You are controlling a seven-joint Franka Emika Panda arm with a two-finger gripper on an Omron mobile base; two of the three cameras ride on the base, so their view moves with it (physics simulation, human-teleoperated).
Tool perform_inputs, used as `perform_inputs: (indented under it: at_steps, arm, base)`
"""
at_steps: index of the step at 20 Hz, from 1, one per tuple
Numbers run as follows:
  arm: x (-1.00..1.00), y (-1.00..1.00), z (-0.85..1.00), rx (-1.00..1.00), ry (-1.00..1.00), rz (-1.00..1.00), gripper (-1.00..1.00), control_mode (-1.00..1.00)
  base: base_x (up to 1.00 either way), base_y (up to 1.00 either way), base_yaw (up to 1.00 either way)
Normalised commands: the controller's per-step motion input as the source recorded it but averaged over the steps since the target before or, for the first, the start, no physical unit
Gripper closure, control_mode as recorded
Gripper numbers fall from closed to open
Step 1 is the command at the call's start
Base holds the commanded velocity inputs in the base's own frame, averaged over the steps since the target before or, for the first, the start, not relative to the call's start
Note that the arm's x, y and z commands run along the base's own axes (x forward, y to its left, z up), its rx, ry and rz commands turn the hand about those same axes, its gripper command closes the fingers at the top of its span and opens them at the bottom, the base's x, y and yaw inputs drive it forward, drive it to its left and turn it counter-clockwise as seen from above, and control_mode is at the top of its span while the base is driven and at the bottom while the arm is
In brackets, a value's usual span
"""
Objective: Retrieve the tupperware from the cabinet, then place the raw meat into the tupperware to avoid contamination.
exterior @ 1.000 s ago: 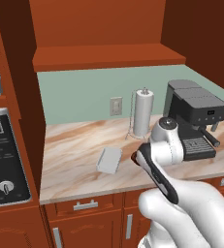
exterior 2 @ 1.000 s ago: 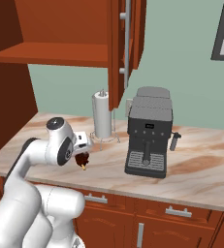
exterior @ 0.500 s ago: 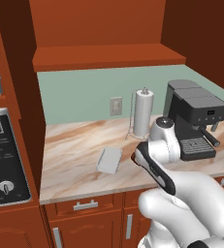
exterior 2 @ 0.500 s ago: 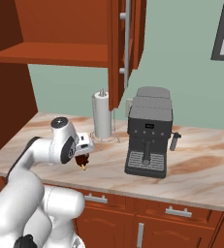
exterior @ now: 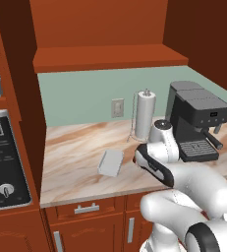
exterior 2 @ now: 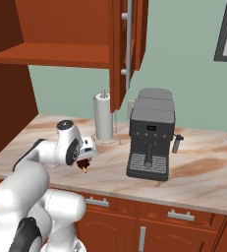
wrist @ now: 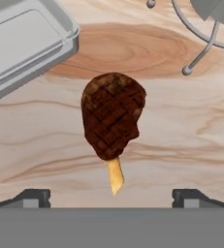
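Hand view, nearest first: the gripper (wrist: 111, 197) points down at the marble counter (wrist: 191, 131) with its two dark fingertips (wrist: 32, 197) spread wide at 7 and 5 o'clock, nothing between them. Just beyond the tips lies the raw meat (wrist: 112, 120), centred in the view, its dark grid-marked lump toward 12 o'clock and its tan bone end toward 6 o'clock, clear of both tips. At 10 o'clock, near the meat but apart from it, sits the tupperware (wrist: 24, 41), a pale shallow tray flat on the counter. At 1 o'clock, the wire foot of the paper-towel holder (wrist: 200, 36).

Left base view: the tupperware (exterior: 111, 163) lies on the counter at 9 o'clock from the arm's wrist; behind it stand the paper-towel roll (exterior: 145, 114) and, at 3 o'clock, the coffee machine (exterior: 196, 120).

Right base view: the meat (exterior 2: 84, 165) shows under the hand; overhead, the cabinet (exterior 2: 85, 29) has a door (exterior 2: 129, 47) standing open
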Motion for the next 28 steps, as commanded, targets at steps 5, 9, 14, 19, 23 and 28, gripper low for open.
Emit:
perform_inputs:
  at_steps: [5,9,14,19,23,28]
  arm:
    - [0.0,0.0,-0.49,0.0,-0.03,0.0,-1.0,-1.0]
    - [0.0,0.0,-0.43,0.0,-0.04,0.0,-1.0,-1.0]
    - [0.0,0.02,-0.41,0.0,-0.04,0.0,-1.0,-1.0]
    - [0.0,0.04,-0.38,0.0,-0.03,0.0,-1.0,-1.0]
    - [0.0,0.07,-0.33,0.0,-0.02,0.0,-1.0,-1.0]
    - [0.0,0.07,-0.29,0.0,0.0,0.0,-1.0,-1.0]
  base:
    - [0.0,0.0,0.0]
    - [0.0,0.0,0.0]
    - [0.0,0.0,0.0]
    - [0.0,0.0,0.0]
    - [0.0,0.0,0.0]
    - [0.0,0.0,0.0]
